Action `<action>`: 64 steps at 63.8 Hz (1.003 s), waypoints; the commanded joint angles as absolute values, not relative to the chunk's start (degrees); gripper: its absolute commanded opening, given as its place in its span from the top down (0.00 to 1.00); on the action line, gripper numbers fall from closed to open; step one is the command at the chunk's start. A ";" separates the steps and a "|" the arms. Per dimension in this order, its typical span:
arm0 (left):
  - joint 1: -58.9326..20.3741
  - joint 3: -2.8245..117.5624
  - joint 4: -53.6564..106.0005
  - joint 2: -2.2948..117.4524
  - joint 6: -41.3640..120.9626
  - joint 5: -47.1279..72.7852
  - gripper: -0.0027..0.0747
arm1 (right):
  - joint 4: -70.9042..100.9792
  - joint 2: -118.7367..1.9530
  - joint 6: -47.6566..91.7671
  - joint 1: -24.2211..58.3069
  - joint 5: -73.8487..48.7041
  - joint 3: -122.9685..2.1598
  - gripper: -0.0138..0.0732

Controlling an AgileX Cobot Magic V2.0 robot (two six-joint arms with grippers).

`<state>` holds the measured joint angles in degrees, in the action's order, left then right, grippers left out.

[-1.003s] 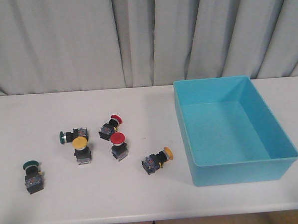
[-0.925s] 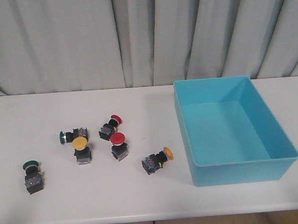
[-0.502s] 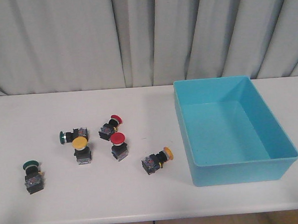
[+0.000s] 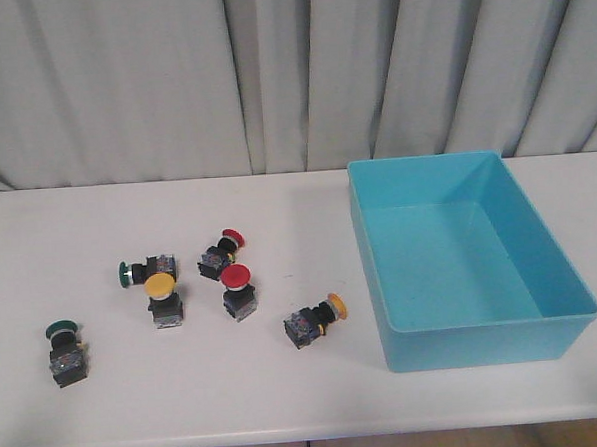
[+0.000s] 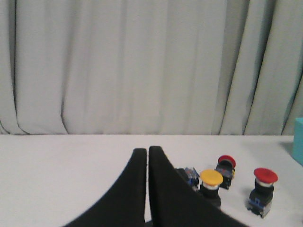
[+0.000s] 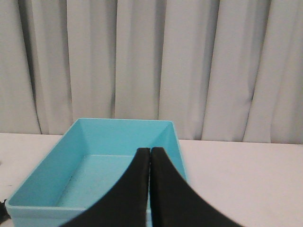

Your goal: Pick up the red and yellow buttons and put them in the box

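On the white table lie two red buttons (image 4: 232, 237) (image 4: 236, 278) and two yellow buttons (image 4: 160, 285) (image 4: 337, 305), each on a black body. The turquoise box (image 4: 560, 345) stands at the right, with nothing inside. No gripper shows in the front view. The left gripper (image 5: 147, 150) is shut with nothing held; past it lie a yellow button (image 5: 211, 178) and two red buttons (image 5: 227, 161) (image 5: 265, 175). The right gripper (image 6: 150, 150) is shut and empty, facing the box (image 6: 28, 180).
Two green-capped buttons (image 4: 127, 274) (image 4: 61, 329) lie at the left of the group. Grey curtains (image 4: 271, 75) hang behind the table. The table's front edge (image 4: 289, 429) runs along the bottom of the front view.
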<state>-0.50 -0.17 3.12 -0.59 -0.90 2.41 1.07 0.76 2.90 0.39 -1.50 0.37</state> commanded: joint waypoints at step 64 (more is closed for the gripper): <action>-0.63 32.70 3.52 26.47 0.39 26.23 0.97 | 1.16 -30.28 6.79 0.15 -23.88 -31.31 0.84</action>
